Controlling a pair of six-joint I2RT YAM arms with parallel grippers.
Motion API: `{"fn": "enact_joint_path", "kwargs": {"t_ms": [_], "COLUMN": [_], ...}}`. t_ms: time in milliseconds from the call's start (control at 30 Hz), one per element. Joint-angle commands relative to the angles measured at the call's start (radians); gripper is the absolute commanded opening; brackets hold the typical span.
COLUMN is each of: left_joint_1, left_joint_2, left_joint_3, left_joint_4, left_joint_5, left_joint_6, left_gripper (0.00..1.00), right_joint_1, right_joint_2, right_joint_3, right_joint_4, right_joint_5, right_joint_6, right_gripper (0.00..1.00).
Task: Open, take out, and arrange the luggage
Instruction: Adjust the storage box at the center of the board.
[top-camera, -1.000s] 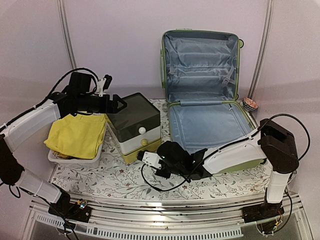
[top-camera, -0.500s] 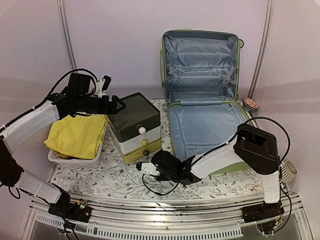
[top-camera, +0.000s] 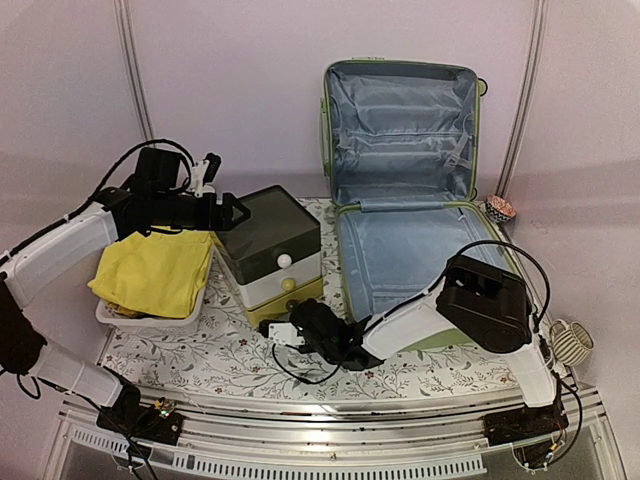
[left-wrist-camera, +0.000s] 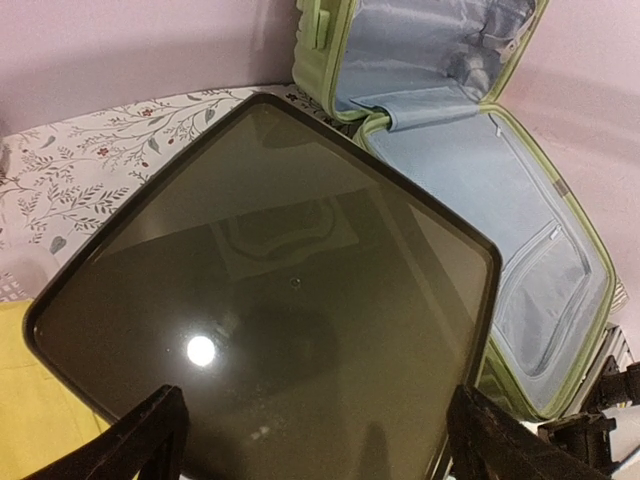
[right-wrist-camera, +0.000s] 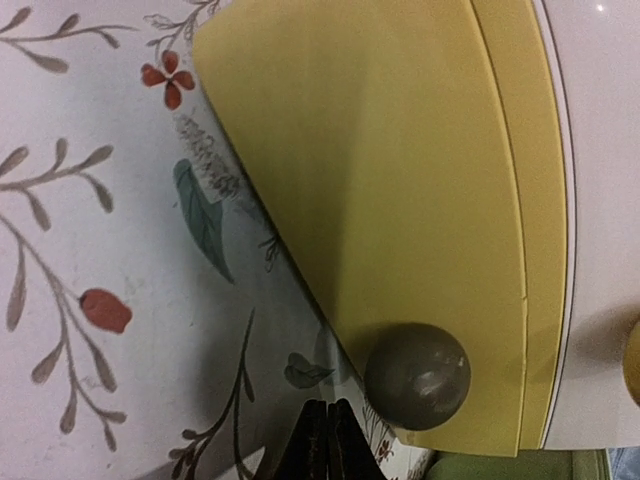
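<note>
Floral tablecloth (top-camera: 200, 350) beneath green luggage (top-camera: 478, 130) (soft blue lining (top-camera: 400, 120)); glossy drawer-box lid (left-wrist-camera: 280, 330)

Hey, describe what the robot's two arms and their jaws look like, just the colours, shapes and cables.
The left arm and the right arm both have smooth white link shells joined by bulky black joint housings. Thin black cables loop loosely outside each arm. The jaws are black and slim, with a small white piece mounted near each wrist. No markings can be made out.

right hand (top-camera: 272, 330) shifted left, nearer the drawer box (top-camera: 270, 255)
</note>
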Motion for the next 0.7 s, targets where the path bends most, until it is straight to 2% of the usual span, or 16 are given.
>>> {"fn": "enact_joint_path", "kwargs": {"t_ms": [0,367,533,667], "left_joint_1": [0.011,0.014,0.014,0.014], "left_joint_2": [-0.019,-0.022,-0.039,-0.073], "left_joint_3": [-0.011,-0.012,-0.007,-0.013], "left_joint_4": [-0.011,-0.018,-0.028,-0.042], "left_joint_5": [0.0,0.0,-0.001,-0.017], "left_joint_6": [0.012,0.01,0.005,-0.006], "left_gripper": [0.93,0.93,0.93,0.92], "right_joint_1": [-0.009,-0.032,-0.027,-0.006], "right_joint_2": [0.058,0.133,0.098,0.008], "right_joint_3": [0.059,0.13,0.103,0.055], "right_joint_4": [0.093,0.105,0.108,0.112], "right_joint_5": [0.046,0.045,0.041,0.031], "right_joint_6": [-0.093,-0.158,-0.15,-0.148], "right_gripper": [0.02,0.02,0.02,0.03]}}
